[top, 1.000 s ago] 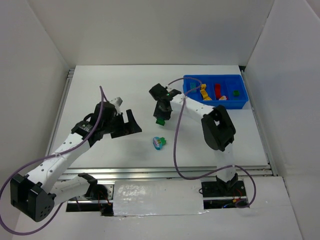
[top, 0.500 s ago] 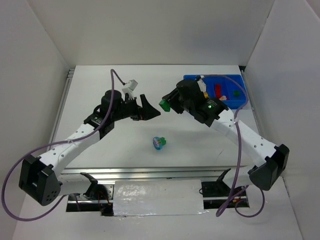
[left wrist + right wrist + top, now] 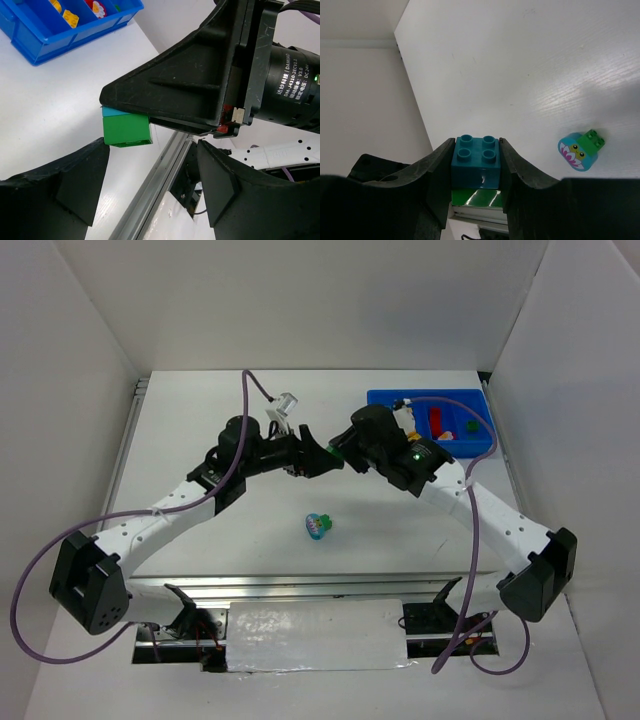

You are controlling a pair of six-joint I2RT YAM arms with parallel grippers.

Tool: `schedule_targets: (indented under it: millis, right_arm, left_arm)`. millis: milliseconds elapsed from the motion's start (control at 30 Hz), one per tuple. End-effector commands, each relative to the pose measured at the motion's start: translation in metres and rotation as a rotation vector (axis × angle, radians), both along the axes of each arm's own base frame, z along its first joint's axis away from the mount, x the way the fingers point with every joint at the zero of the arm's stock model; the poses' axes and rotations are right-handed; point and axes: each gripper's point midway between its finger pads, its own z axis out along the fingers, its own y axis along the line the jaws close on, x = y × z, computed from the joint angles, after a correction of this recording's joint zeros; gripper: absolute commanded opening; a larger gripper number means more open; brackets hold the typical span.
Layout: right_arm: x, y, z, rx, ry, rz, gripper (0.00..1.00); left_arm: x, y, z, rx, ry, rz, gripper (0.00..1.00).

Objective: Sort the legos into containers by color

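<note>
1. Lego stack [image 3: 476, 172]: a blue brick [image 3: 476, 159] pressed onto a green brick [image 3: 127, 130]. It is held above the table at mid-workspace, well apart from the tray [image 3: 60, 47].
2. My right gripper [image 3: 337, 450] is clamped across the stack, and the green end juts free.
3. My left gripper [image 3: 150, 175] is spread and grasps nothing. The green brick lies just ahead of its gap, toward the left-hand finger, apparently not touching.
4. Judgement: the left arm is nearer, so it advances, closes on green and pulls along the stacking axis.
</note>
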Motion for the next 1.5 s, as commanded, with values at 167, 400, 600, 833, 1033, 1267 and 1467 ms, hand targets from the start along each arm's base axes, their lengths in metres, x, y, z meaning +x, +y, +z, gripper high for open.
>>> schedule_targets:
  millis: [167, 400, 600, 833, 1033, 1267, 1467]
  right_arm:
    - [-0.004, 0.007, 0.039, 0.107, -0.094, 0.023, 0.00]
    - [-0.007, 0.003, 0.047, 0.117, -0.119, 0.028, 0.00]
    - [-0.012, 0.021, 0.049, 0.163, -0.115, 0.107, 0.00]
    - [-0.020, 0.026, 0.039, 0.157, -0.091, 0.144, 0.00]
    - [-0.026, 0.035, 0.043, 0.159, -0.116, 0.211, 0.18]
    - [-0.023, 0.015, 0.050, 0.200, -0.209, 0.240, 1.00]
    - [-0.008, -0.027, 0.049, 0.147, -0.305, 0.370, 1.00]
  left_arm:
    - [-0.003, -0.011, 0.037, -0.076, -0.132, -0.039, 0.85]
    - [-0.001, -0.007, 0.032, -0.027, -0.130, -0.011, 0.88]
    - [0.001, -0.004, 0.038, -0.049, -0.153, 0.011, 0.61]
    - [0.003, -0.001, 0.047, -0.050, -0.174, 0.036, 0.32]
    - [0.005, -0.001, 0.046, -0.037, -0.170, 0.041, 0.00]
    - [-0.007, 0.009, 0.050, -0.028, -0.212, 0.033, 0.00]
    - [-0.021, 0.006, 0.050, 0.029, -0.186, -0.067, 0.00]
